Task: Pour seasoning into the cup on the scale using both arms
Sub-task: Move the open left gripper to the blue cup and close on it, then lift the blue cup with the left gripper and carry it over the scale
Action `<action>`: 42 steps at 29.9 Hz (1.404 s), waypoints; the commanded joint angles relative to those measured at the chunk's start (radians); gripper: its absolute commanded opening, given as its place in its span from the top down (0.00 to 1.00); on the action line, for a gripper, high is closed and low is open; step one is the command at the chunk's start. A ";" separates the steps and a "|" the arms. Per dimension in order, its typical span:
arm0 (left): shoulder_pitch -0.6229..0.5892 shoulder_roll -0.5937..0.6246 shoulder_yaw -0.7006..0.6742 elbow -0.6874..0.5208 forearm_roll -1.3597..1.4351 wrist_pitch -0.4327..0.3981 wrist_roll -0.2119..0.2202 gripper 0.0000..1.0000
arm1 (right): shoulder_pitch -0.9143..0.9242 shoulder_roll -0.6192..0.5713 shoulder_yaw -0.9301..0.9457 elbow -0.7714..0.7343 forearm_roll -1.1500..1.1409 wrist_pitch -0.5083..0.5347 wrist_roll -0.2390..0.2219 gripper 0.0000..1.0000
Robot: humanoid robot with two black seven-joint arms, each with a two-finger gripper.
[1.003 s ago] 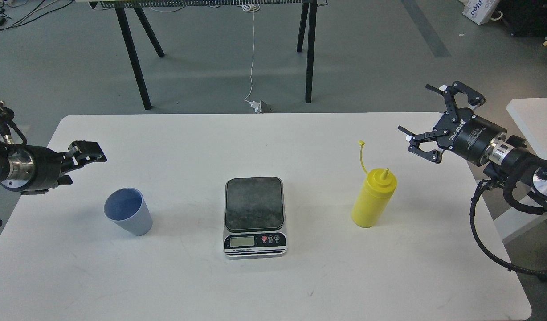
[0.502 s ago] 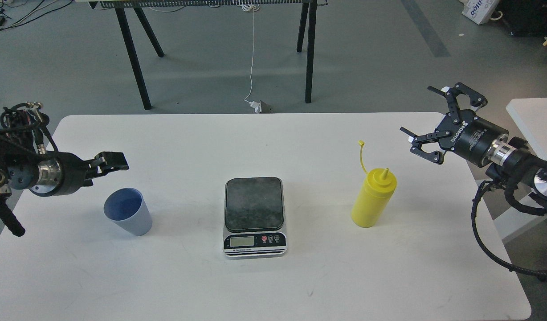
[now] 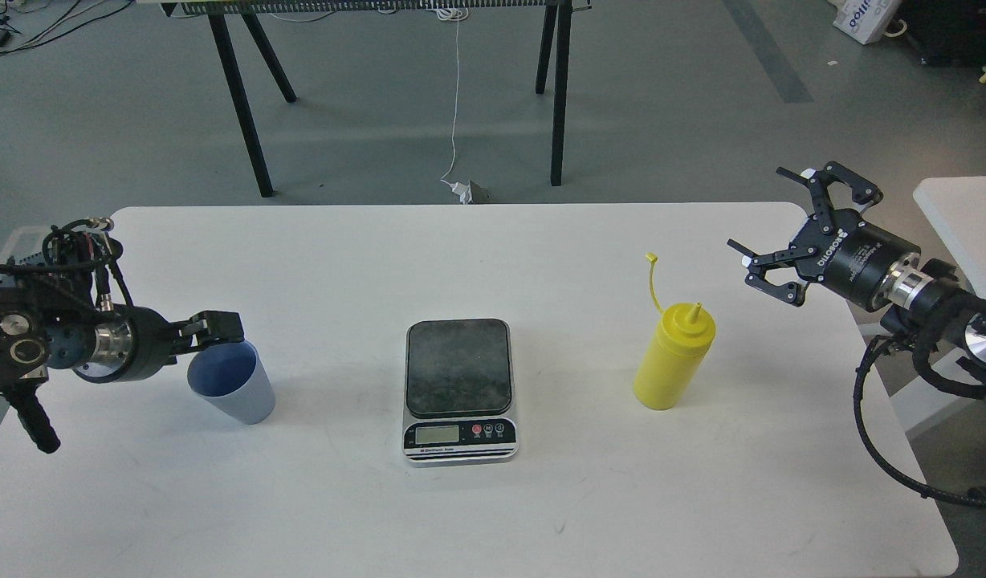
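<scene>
The yellow seasoning bottle (image 3: 673, 356) stands upright on the white table (image 3: 493, 514), right of the scale (image 3: 459, 389), with its cap strap sticking up. The light blue-grey cup (image 3: 234, 385) stands left of the scale, tilted slightly in this view, and looks empty. The scale's platform is bare. My left gripper (image 3: 220, 327) is low over the table at the cup's far left rim; it is seen side-on and dark, so its fingers cannot be told apart. My right gripper (image 3: 756, 207) is open and empty, up and to the right of the bottle, apart from it.
Black trestle legs (image 3: 244, 104) and a hanging white cable (image 3: 454, 120) stand on the floor behind the table. A second white table (image 3: 963, 217) is at the right edge. My right arm's cable loop (image 3: 886, 449) hangs past the table's right edge.
My left arm has moved right and down, from well left of the cup to its far left rim. My right gripper has drifted slightly right and down. Cup, scale and bottle have not moved.
</scene>
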 commanded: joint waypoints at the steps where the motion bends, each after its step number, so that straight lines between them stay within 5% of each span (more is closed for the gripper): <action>1: -0.001 -0.002 0.003 0.000 0.000 0.000 0.000 0.05 | -0.002 0.000 -0.001 -0.002 0.000 0.000 0.000 0.00; 26: 0.016 -0.012 0.023 0.011 0.028 0.000 0.000 0.13 | -0.002 0.000 0.003 -0.015 0.000 0.000 0.000 0.00; 42: 0.026 -0.006 0.023 0.011 0.026 0.000 0.007 0.59 | -0.009 -0.002 0.005 -0.017 0.000 0.000 0.000 0.00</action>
